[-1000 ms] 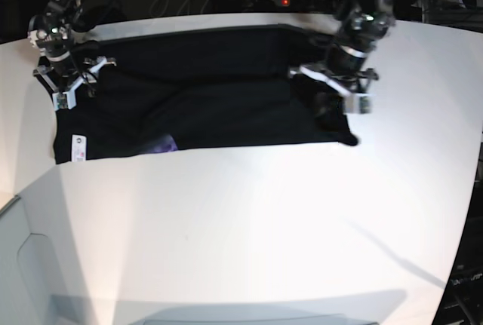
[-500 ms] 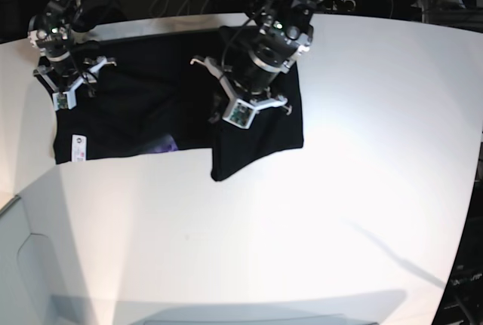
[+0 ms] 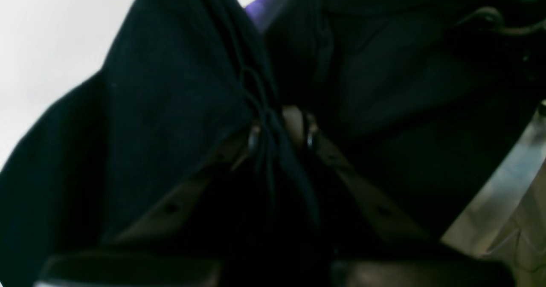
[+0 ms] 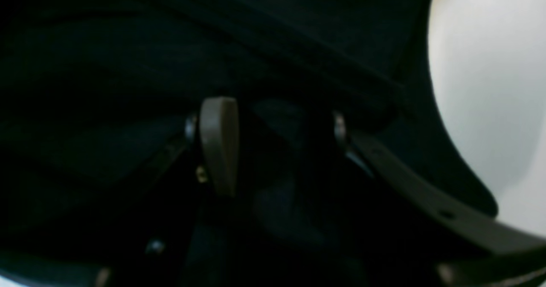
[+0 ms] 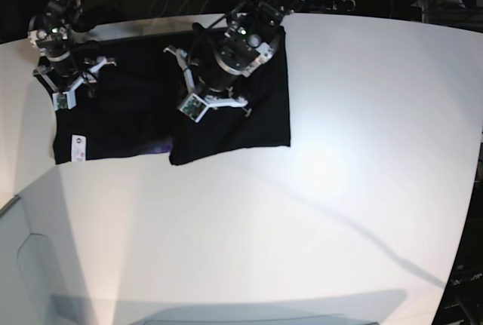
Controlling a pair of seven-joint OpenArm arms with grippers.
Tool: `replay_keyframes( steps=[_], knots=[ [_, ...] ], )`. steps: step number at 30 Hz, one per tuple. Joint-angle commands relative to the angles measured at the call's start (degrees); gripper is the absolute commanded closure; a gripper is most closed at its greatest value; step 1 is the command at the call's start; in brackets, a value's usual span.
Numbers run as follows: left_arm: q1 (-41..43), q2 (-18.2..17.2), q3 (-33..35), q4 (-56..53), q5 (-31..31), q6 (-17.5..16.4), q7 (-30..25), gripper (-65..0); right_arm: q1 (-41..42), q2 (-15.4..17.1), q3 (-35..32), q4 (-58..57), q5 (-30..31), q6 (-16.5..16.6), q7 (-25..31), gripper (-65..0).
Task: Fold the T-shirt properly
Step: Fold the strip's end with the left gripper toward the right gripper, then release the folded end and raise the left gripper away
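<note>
Since the earlier frames the left gripper [image 5: 202, 93] has carried its end of the T-shirt [image 5: 249, 114] across the table [image 5: 317, 212] toward the other arm, so the cloth that lay spread to the base view's right now lies doubled over the middle part. From the wrist view this gripper [image 3: 279, 133] has its 2 fingertips [image 3: 294, 123] close together with a bunched fold of black cloth pinched between them – it is clamped on the T-shirt. A small purple patch [image 3: 260, 3] shows at the top of that view, beside the cloth. The right gripper [image 5: 69, 84] sits at the far end of the T-shirt, at the base view's left, low over the fabric. In its wrist view the right gripper [image 4: 268, 137] has its fingers [image 4: 219, 142] standing apart, with dark cloth under and between them; I cannot tell if they grip anything. The T-shirt lies at the far left part of the table, with 1 folded edge running down near the middle of it. Near its front left corner a white label [image 5: 76, 146] is visible, and a bit of bluish print [image 5: 160, 146] shows just beside the folded-over layer.
</note>
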Motion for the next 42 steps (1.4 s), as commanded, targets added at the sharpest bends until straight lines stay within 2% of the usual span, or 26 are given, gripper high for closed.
replay_keyframes(
  steps=[1,5,11,12,13,17,19,21,24,29,32,36,39,42],
  knots=[
    [-0.73,0.75,0.47,0.22,-0.45,-0.12,-1.62,0.0,0.02,0.37,0.12,0.69,-0.30,0.82,-0.40,-28.8],
    [-2.22,2.33,0.47,-2.24,-0.27,-0.12,-1.62,0.0,0.02,0.45,0.12,0.69,-0.30,0.82,-0.40,-28.8],
    [-2.66,2.42,0.47,-2.68,-0.27,-0.12,-1.09,0.0,0.02,0.63,0.12,0.78,-0.30,0.82,-0.40,-28.8],
    [-2.66,2.42,0.47,-2.59,-0.18,-0.12,-1.09,-2.1,0.02,0.63,0.12,0.78,-0.30,0.82,-0.40,-28.8],
    [-2.40,2.33,0.47,-2.42,-0.18,-0.12,-1.09,-5.9,0.02,0.63,0.12,0.78,-0.30,0.82,-0.40,-28.8],
    [-2.04,1.98,0.56,-1.89,-0.18,-0.12,-1.09,-28.9,0.02,0.63,0.03,0.78,-0.30,0.82,-0.40,-28.8],
    [-2.04,1.89,0.56,-0.04,-0.54,-0.12,-1.09,-38.4,0.02,0.63,-0.94,0.78,-0.30,0.82,-0.40,-28.8],
    [-1.08,1.89,0.56,3.21,-0.62,-0.12,-1.27,-43.0,0.02,0.72,-1.73,0.78,-0.30,0.82,-0.40,-28.8],
    [0.77,1.63,-0.06,9.89,-0.27,-0.12,-1.18,-43.1,0.02,0.72,-1.82,0.78,-0.30,0.82,-0.40,-28.8],
    [5.60,-3.56,-6.13,17.19,-3.35,-0.12,-1.71,-43.1,0.02,0.63,-1.82,0.78,-0.30,0.82,-0.40,-28.8],
    [8.15,-5.76,-13.07,18.42,-8.45,-0.12,-1.71,-43.1,0.02,0.63,-1.82,0.78,-0.30,0.82,-0.40,-28.8],
    [9.03,-6.20,-23.88,16.84,-17.24,-0.12,-1.71,-43.0,0.02,0.54,-1.82,0.69,-0.30,0.82,-0.31,-28.8],
    [9.03,-6.29,-29.33,15.78,-23.66,-0.20,-1.62,-43.0,0.02,0.45,-1.90,0.69,-0.30,0.82,-0.31,-28.8],
    [8.68,-6.29,-31.53,14.11,-26.65,-0.20,-1.18,-43.0,0.63,0.45,-1.90,0.69,-0.30,0.82,-0.40,-28.8]
  ],
)
